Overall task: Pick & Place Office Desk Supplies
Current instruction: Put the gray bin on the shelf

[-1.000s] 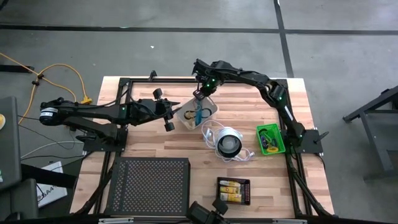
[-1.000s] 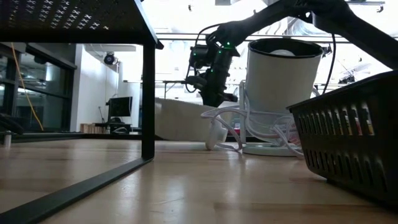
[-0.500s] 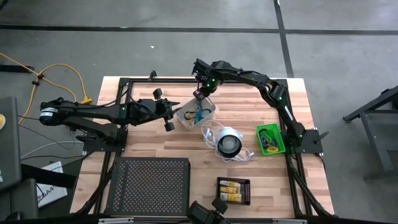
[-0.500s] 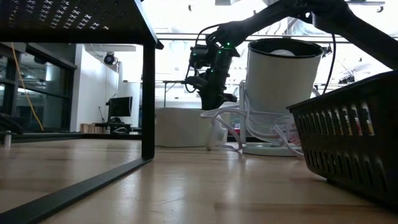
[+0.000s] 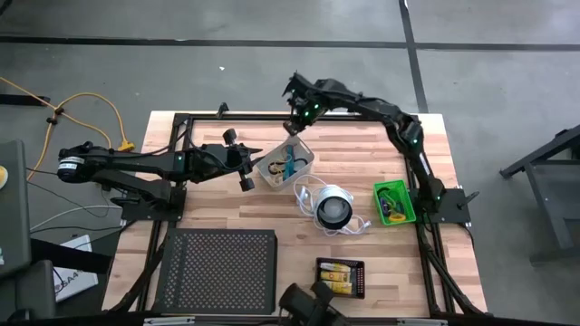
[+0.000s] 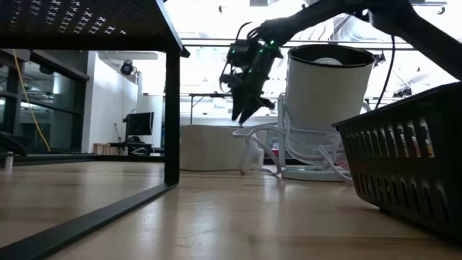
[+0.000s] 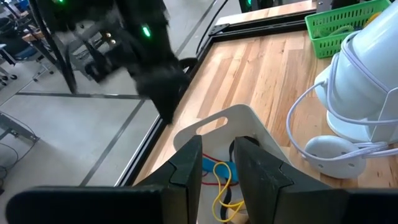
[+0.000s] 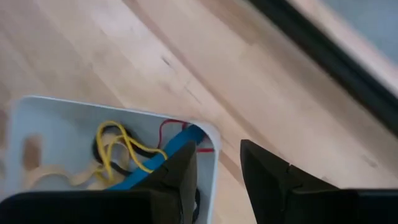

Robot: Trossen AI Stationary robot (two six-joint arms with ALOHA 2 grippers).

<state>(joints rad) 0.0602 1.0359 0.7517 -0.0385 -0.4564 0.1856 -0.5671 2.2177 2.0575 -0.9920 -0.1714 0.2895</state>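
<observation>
From above, the clear tray [image 5: 285, 165] sits on the counter [image 5: 353, 145] near its far edge, holding a tangle of blue, yellow and dark cords [image 5: 290, 165]. The right gripper [image 5: 294, 127] hangs just over the tray's far rim with nothing in it. The left gripper [image 5: 249, 167] sits just beside the tray's near-left wall. Other supplies lie well apart: yellow-and-white packs [image 5: 340, 276] in a black tray [image 5: 341, 278] at the near edge, and small loops in the green tray [image 5: 394, 201] on the right. The round white-and-black object [image 5: 333, 208] with its white cord stands between them.

At table height, the right gripper [image 6: 242, 108] is raised above the clear tray [image 6: 209, 148], its jaws apart and empty.

The left wrist view looks into the tray between its two parted fingers [image 7: 186, 163], which hold nothing. Blue, yellow and red cords [image 7: 217, 177] lie inside.

The right wrist view looks down past released fingers [image 8: 264, 165] at the tray corner [image 8: 208, 140], with yellow, blue, red and dark cords [image 8: 130, 152] inside.

Judging by their look, the cords and loops are very light, limp and apt to snag on one another; a pinch on a single raised loop, away from the tangle's middle, should lift one cleanly. The packs look stiff and are best taken across their narrow sides.
</observation>
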